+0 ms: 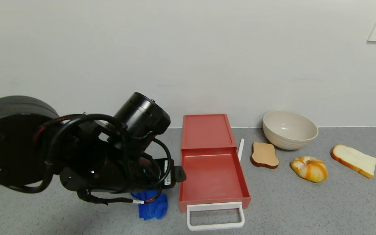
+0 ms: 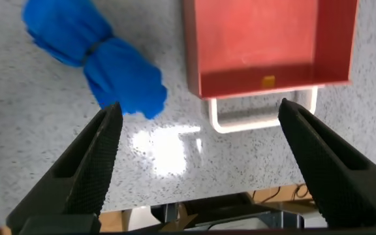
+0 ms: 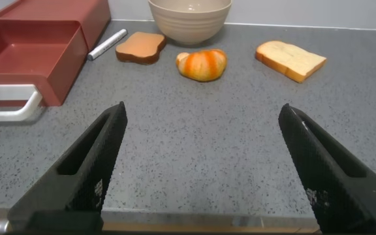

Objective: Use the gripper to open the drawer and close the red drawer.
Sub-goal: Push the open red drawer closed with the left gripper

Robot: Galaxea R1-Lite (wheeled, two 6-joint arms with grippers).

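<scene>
The drawer (image 1: pixel 212 169) sits pulled out on the surface (image 1: pixel 305 209), its white handle (image 1: pixel 214 216) toward me. My left claw (image 2: pixel 198 163) hangs released just left of it, placed to push it closed.

The head camera looks down from the near side; both wrist cameras sit low, sharing the drawer (image 1: pixel 212 169) (image 2: pixel 266 46) (image 3: pixel 34 52).

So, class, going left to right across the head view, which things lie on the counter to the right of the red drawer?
White marker → brown toast slice → bowl → orange bun → white bread slice.
</scene>
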